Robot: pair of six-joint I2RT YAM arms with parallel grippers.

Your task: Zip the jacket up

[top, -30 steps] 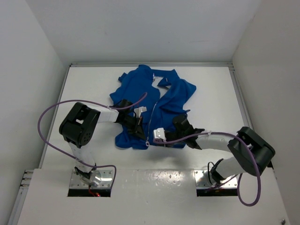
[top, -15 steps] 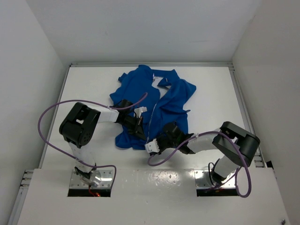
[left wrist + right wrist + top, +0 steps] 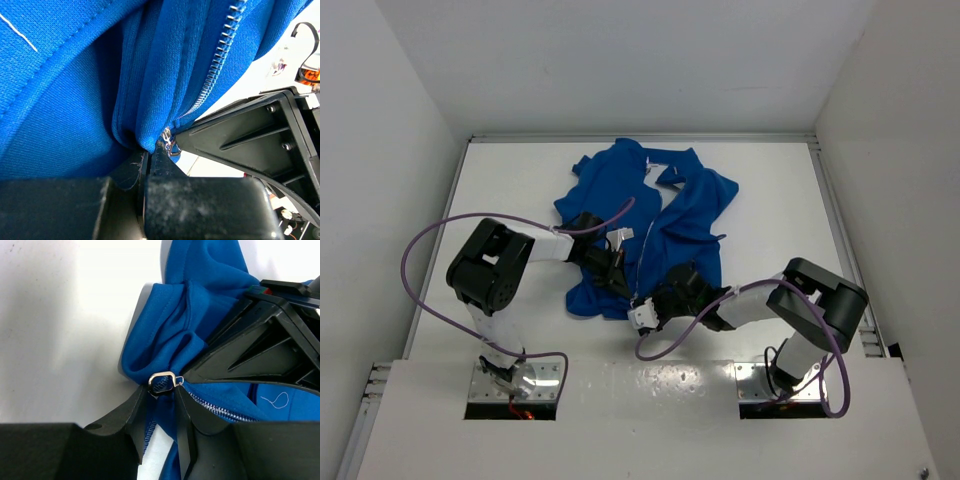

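Right end effector [image 3: 160,392] has zipper pull [image 3: 161,381] between its fingertips.

We look down on the whole white bench [image 3: 520,180] from above; our wrist cameras face each other, close on the royal blue fabric jacket [image 3: 620,190], sharing its silver zipper slider [image 3: 162,381].

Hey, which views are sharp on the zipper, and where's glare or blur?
Left wrist: jacket weave and zipper teeth crisp, left pincer nearest the lens soft. Right wrist: zipper pull sharp, table blown out white. Top external: even light, glare on the metal strip in front.
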